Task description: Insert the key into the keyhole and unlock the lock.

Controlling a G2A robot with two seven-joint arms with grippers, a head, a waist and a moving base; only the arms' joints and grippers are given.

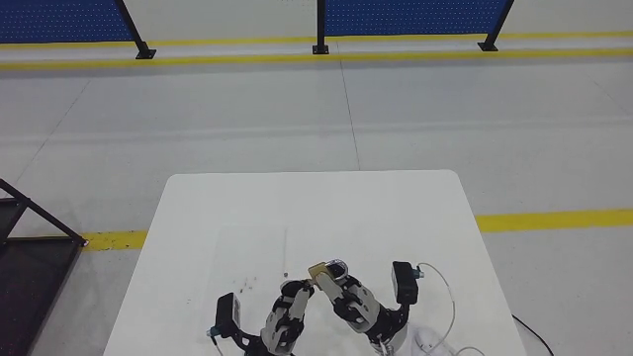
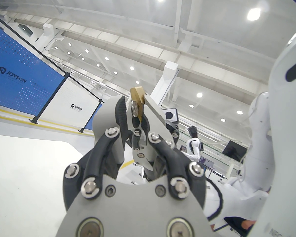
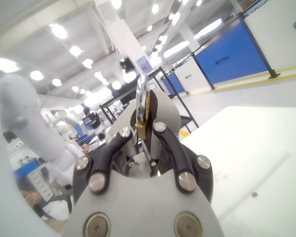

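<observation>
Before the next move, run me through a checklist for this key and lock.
1. Hold of left gripper on the key: not yet firm, still closing.
2. Hold of right gripper on the lock: ok, shut on it.
3. Key fully seated in the lock: cannot tell, hidden.
4. State of the shackle, latched or released: cannot tell.
5. Both held above the table: ok.

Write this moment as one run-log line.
left gripper: still closing | right gripper: shut on lock | tips meeting over table | key in keyhole: cannot tell
</observation>
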